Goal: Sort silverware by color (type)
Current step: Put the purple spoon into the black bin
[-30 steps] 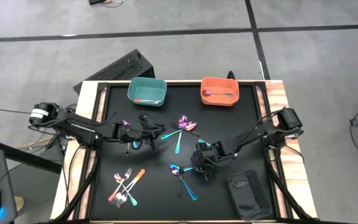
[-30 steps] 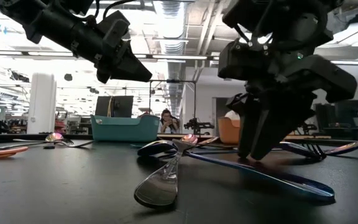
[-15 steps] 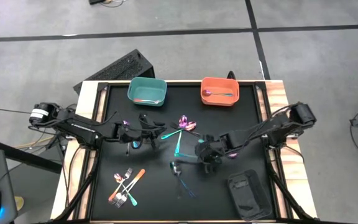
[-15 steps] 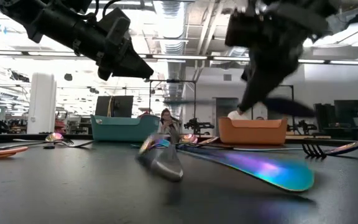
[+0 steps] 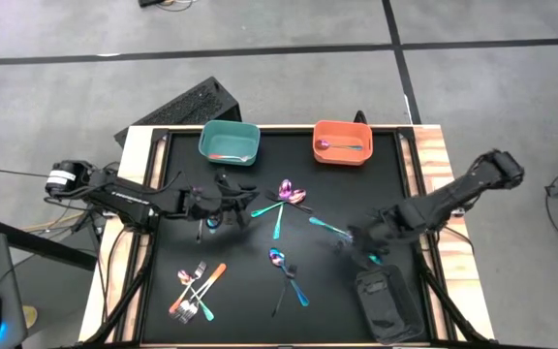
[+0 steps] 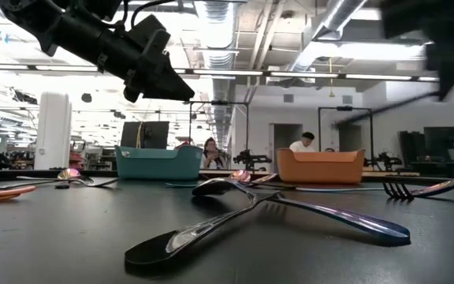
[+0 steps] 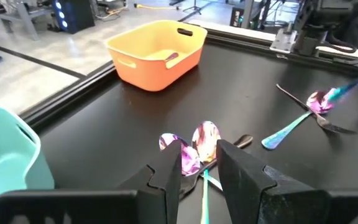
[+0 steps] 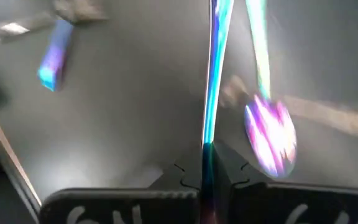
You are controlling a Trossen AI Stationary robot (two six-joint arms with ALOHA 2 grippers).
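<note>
**Right gripper clamps a teal-handled piece, lifted clear of the mat**

Now the right gripper [image 5: 361, 237] sits at the right-centre of the high view, its fingers pressed together on a slim teal handle [image 8: 212, 93]; the right wrist view shows that handle running straight out from between the closed fingers, with a purple-pink spoon bowl [image 8: 271, 134] blurred just beside it. From above, the held teal piece [image 5: 325, 226] shows just below the gripper.

Over on the left, the left gripper [image 5: 232, 204] hovers at mid-frame, fingers apart, nothing between them. Just ahead of it in the left wrist view lies a cluster of spoons with iridescent bowls [image 7: 199, 142], near but not touched.

Elsewhere: a spoon crossed with a dark fork lies at lower centre, well left of the right gripper. A pile of forks [image 5: 195, 291] with orange and teal handles rests at lower left. The teal bin [image 5: 229, 142] at upper left and the orange bin [image 5: 342, 142] at upper right each hold a piece. The black mat [image 5: 177, 247] lies under it all.
</note>
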